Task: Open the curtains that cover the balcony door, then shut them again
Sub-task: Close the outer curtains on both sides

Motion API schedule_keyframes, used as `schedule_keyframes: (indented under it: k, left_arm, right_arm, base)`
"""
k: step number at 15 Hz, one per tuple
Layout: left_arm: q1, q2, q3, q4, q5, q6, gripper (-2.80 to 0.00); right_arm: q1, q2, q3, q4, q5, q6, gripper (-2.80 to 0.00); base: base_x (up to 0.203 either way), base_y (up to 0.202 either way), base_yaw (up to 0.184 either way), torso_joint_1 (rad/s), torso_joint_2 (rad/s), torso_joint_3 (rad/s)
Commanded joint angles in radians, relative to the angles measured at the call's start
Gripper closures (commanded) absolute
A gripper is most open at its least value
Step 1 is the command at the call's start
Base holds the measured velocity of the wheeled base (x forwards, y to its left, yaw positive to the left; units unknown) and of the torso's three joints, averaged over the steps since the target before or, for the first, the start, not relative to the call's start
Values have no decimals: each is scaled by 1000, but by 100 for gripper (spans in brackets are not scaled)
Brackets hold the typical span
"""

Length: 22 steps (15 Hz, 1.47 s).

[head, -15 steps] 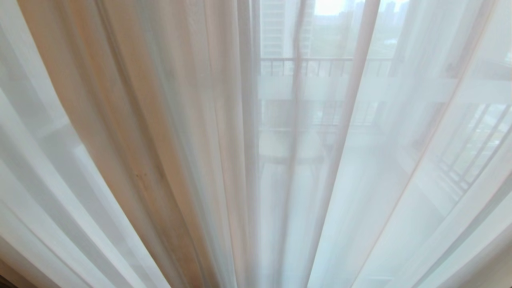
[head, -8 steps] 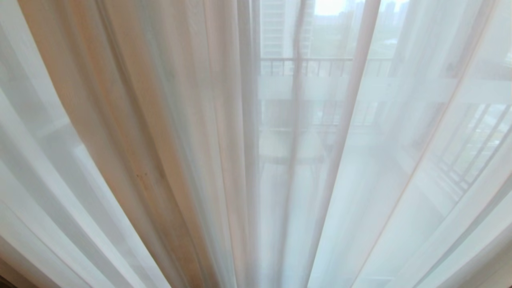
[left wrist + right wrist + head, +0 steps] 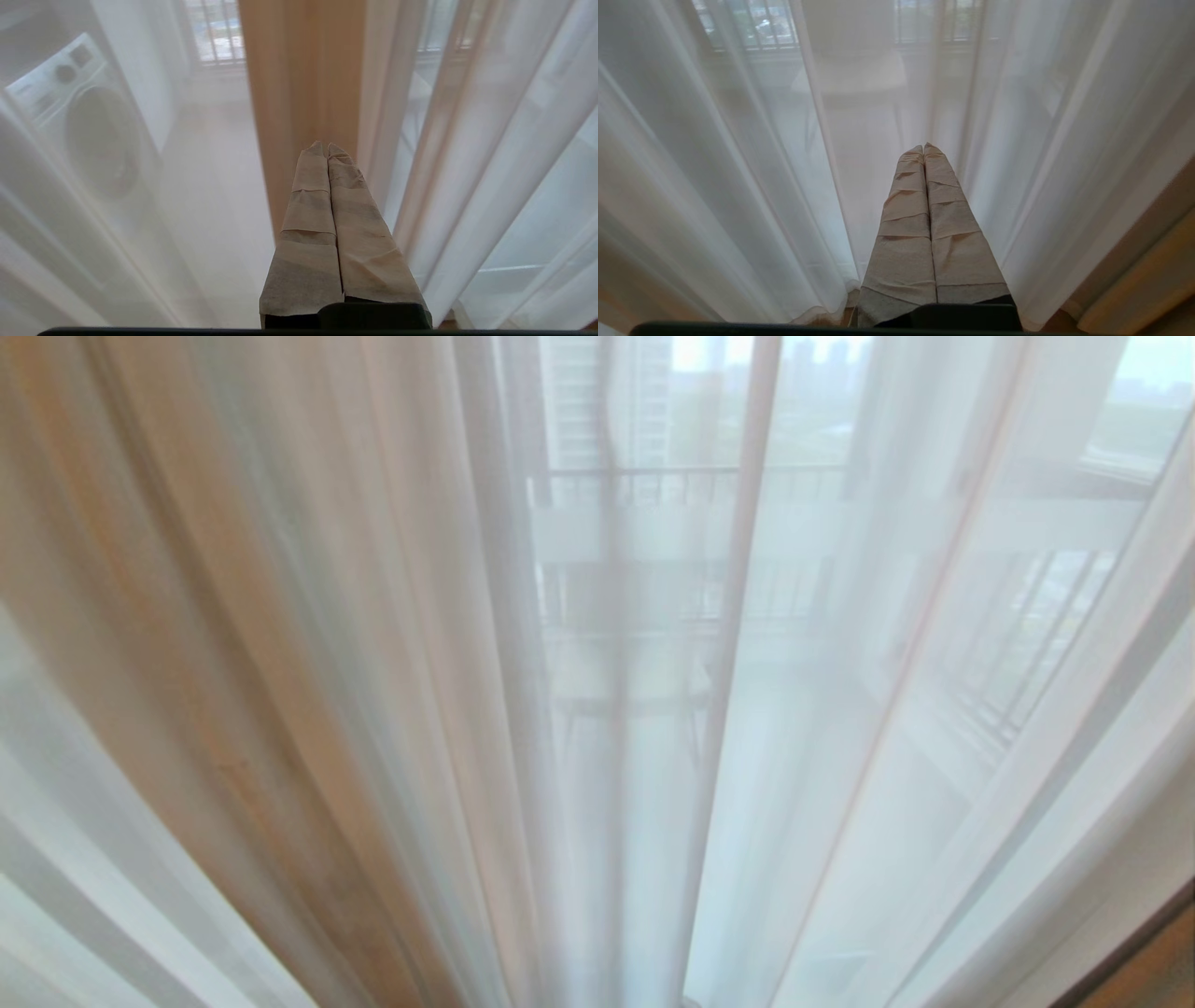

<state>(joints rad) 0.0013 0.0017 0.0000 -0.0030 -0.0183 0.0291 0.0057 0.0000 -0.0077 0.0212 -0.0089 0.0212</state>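
Thin white sheer curtains [image 3: 392, 709] hang in folds across the whole head view, drawn over the balcony door. Through them shows the door's glass with a pale horizontal strip [image 3: 653, 532]. Neither arm is in the head view. My left gripper [image 3: 325, 145], its fingers wrapped in beige tape, is shut and empty just in front of the sheers [image 3: 467, 163], before a tan upright band [image 3: 303, 84]. My right gripper [image 3: 923, 147] is likewise shut and empty, pointing at the sheers [image 3: 738, 163] without touching them. A thicker beige fold [image 3: 1148, 261] hangs beside it.
Behind the sheers are a balcony railing [image 3: 691, 485], a pale chair and tall buildings beyond. A white front-loading washing machine [image 3: 93, 135] stands behind the sheers near the left gripper. The sheers' hem reaches the wooden floor [image 3: 831, 319].
The whole head picture has slid left and slightly up, so the camera has moved. The curtains hang as before.
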Motion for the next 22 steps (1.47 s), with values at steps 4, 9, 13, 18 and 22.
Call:
schedule_keyframes:
  k: [4,9,13,18,22]
  left_arm:
    - [0,-2,0,0,1,0,0]
    - [0,-2,0,1,6,6,0]
    - [0,-2,0,1,6,0,0]
    - [0,-2,0,1,6,0,0]
    - [0,-2,0,1,4,-1,0]
  right_arm:
    - [0,2,0,0,1,0,0]
    - [0,0,0,0,0,0,0]
    - [0,0,0,0,0,0,0]
    - [0,0,0,0,0,0,0]
    - [0,0,0,-1,1,-1,0]
  base:
    - [1,8,-172,-83,188,93]
    - [0,9,-165,-72,155,76]
    - [0,2,-46,-2,3,2]
    - [0,0,0,0,0,0]
    - [0,0,0,0,0,0]
